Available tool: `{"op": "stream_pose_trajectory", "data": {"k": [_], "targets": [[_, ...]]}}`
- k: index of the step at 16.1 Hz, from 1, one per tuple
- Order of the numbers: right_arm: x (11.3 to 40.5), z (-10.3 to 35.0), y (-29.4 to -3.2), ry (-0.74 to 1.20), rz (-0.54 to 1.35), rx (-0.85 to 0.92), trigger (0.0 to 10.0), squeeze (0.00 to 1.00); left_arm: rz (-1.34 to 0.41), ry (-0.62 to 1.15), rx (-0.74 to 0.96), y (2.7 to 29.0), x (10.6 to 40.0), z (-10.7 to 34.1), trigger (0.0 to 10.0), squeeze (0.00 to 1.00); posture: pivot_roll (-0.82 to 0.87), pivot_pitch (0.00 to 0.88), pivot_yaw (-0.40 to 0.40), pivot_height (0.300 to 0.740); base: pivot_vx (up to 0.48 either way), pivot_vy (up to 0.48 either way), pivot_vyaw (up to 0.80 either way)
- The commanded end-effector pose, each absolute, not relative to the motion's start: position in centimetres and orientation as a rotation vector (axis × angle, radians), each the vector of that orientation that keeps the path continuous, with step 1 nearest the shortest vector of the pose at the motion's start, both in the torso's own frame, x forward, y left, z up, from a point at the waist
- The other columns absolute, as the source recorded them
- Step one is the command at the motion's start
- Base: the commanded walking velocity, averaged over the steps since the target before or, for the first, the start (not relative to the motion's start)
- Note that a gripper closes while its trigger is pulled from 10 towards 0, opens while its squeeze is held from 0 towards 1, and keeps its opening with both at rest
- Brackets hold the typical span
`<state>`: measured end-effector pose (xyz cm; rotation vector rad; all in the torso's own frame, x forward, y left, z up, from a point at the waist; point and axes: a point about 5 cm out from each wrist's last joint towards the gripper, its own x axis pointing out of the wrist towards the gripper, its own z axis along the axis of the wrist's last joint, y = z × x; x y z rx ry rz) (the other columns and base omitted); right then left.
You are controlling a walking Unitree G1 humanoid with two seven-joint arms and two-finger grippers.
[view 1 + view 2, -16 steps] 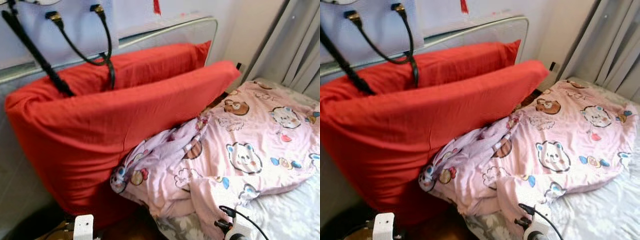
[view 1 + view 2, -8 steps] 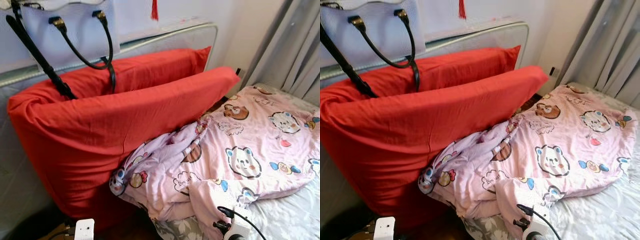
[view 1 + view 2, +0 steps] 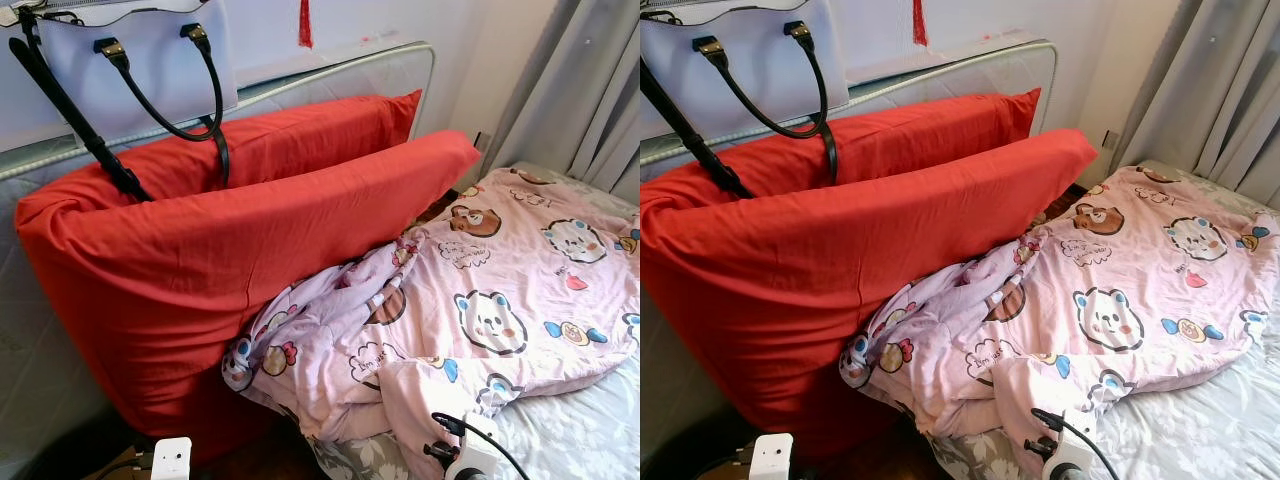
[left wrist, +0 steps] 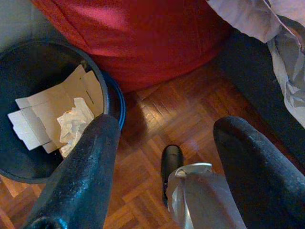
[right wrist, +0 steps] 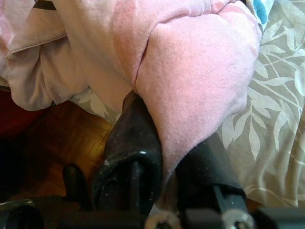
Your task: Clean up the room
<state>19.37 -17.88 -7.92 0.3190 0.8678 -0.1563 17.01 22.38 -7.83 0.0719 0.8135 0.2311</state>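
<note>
The right gripper [image 5: 164, 183] pinches the pink blanket's [image 3: 500, 310] hanging edge; blanket lies along the bed [image 3: 1200, 430], wood floor [image 4: 157, 119] beside.

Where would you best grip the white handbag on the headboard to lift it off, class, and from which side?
Grip the handbag by its black handles, which loop down over the red pillow. Come from the front, the bed side: the wall is likely close behind the bag, and the handles hang free, probably thin enough for a gripper.
</note>
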Motion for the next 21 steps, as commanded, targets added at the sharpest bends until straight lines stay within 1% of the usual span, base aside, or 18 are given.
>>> {"op": "stream_pose_trajectory", "data": {"k": [1,9,13,16,21], "targets": [[19.5,-7.9,-17.9,0.873,-0.159,0.316,10.0,0.00,0.223,0.820,0.083,22.5,16.7,-7.9,10.0,0.00,0.08,0.000,-0.077,0.740,0.000,0.000,0.00],[19.6,-7.8,-18.0,0.870,-0.161,0.305,10.0,0.00,0.226,0.841,0.073,22.4,16.3,-8.2,10.0,0.00,0.09,0.000,-0.094,0.740,0.000,0.000,0.00],[19.5,-7.8,-18.1,0.871,-0.167,0.299,10.0,0.00,0.248,0.848,0.067,22.8,16.0,-8.2,10.0,0.00,0.10,0.000,-0.100,0.740,0.000,0.000,0.00],[19.5,-7.8,-18.1,0.877,-0.162,0.291,10.0,0.00,0.255,0.857,0.067,23.2,15.6,-8.3,10.0,0.00,0.10,0.000,-0.101,0.740,-0.247,0.000,0.00],[19.5,-7.8,-18.2,0.873,-0.163,0.286,10.0,0.00,0.242,0.852,0.063,22.7,15.7,-8.4,10.0,0.00,0.09,0.000,-0.102,0.740,-0.286,0.000,0.00]]}}
